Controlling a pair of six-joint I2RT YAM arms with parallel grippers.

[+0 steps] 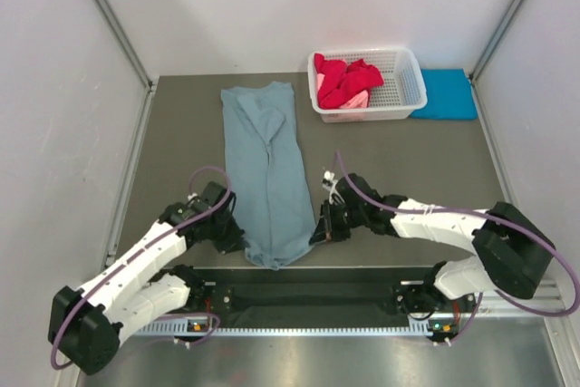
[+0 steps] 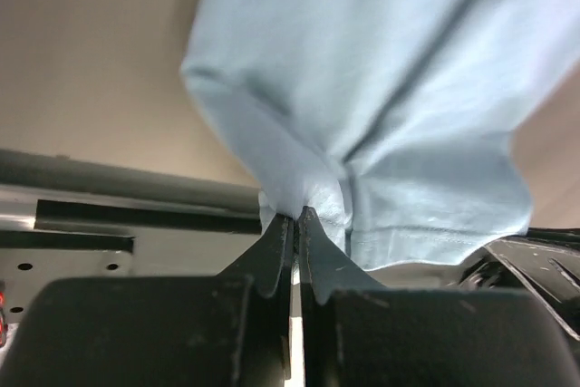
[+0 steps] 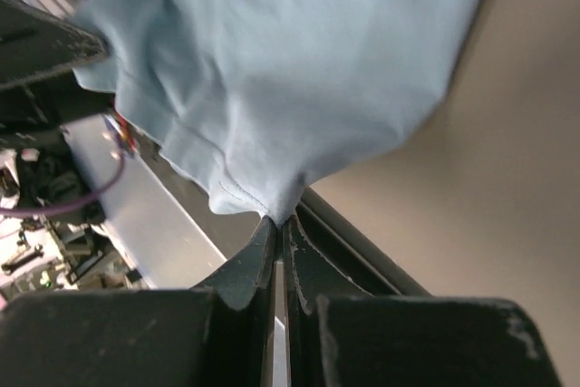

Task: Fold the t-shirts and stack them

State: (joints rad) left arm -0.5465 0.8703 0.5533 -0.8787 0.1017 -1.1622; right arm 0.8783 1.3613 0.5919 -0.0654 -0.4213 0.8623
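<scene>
Dusty grey-blue t-shirt [image 1: 267, 174]; red and pink shirts [image 1: 344, 82] in a white lattice basket [image 1: 406, 88]; turquoise shirt [image 1: 444, 94]; grey-brown surface [image 1: 181, 151].

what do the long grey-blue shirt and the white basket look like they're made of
Grey-blue shirt: soft knit cloth, probably cotton jersey, matte. It drapes, creases and shows a stitched hem in the wrist views.
White basket: apparently rigid moulded plastic with a smooth finish. Its walls are an even lattice of small holes and hold their shape.

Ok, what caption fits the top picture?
Left gripper and right gripper pinch the grey-blue shirt at its near hem; red shirts sit in the basket.
</scene>
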